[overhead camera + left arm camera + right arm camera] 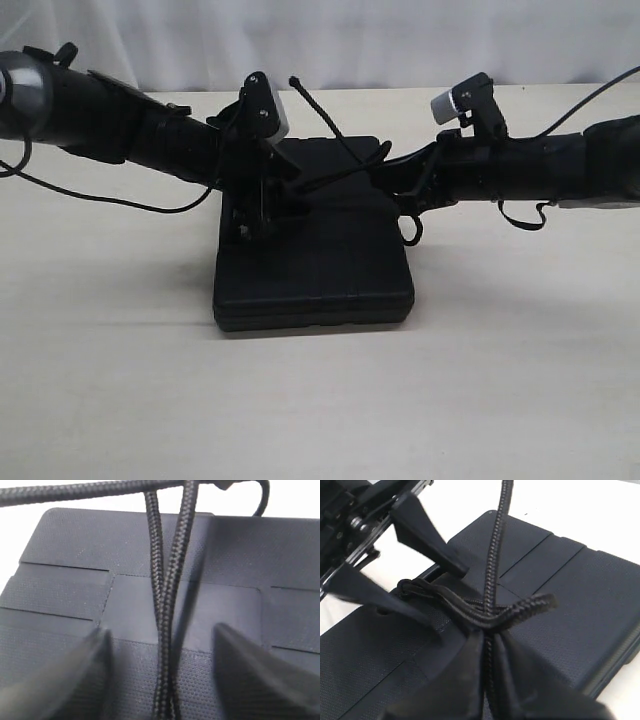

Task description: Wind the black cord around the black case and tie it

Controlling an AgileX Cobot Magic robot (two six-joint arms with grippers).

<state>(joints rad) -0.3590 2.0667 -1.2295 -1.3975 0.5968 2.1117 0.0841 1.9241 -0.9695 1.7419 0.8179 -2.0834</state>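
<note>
Seemingly the wrap is done and the tie is only partway. The case (320, 270) lies flat in the middle of the bench (520, 380). The cord (495, 545) runs over its lid, where strands cross and bunch into what looks like a loose first knot. Whether the cord passes fully round underneath is hidden. One free end pokes up behind the case in the exterior view. What is left, I judge, is drawing the crossing snug and finishing the tie.

The left arm (150, 130) reaches in from its side, wrist bent down over the left part of the lid. Its jaws stand wide apart and hold nothing, straddling two strands that lie side by side on the lid. The right arm (540, 165) comes in low and nearly level from the other side, meeting the left over the case. Its jaws are pressed together on the cord, pinching a bend of it just beside the crossing, and one strand rises straight from the pinch.
</note>
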